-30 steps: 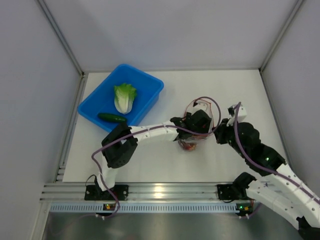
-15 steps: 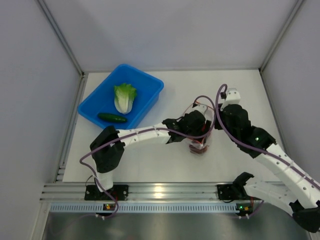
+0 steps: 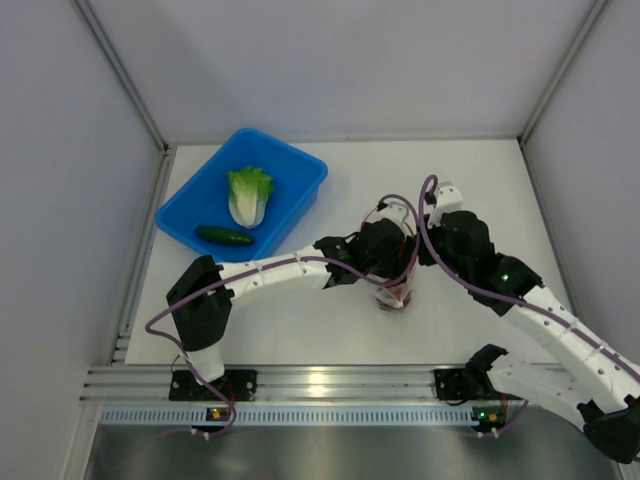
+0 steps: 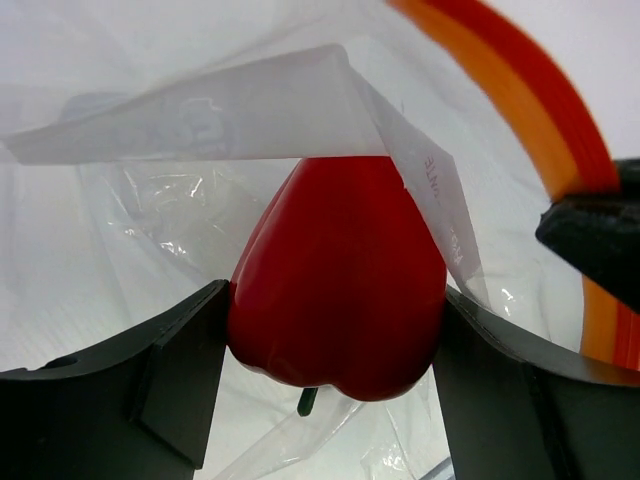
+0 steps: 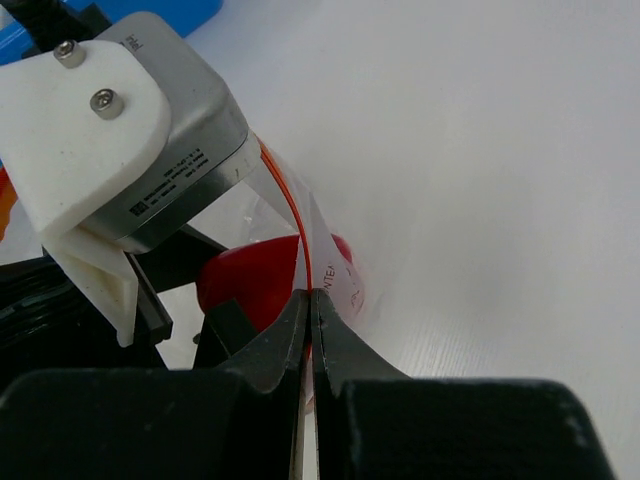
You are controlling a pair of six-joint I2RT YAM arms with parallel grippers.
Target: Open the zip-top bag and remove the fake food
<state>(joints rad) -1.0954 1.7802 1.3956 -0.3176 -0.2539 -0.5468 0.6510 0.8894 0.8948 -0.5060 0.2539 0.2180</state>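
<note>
the right gripper moved left over the white table between grey walls.

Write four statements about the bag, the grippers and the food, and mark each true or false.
1. The lettuce lies in the bin. True.
2. The left gripper flanks the pepper inside the bag. True.
3. The right gripper is wide open. False: it is shut on the bag's orange strip.
4. The cucumber is in the bag. False: it lies in the bin, beside the lettuce.
</note>
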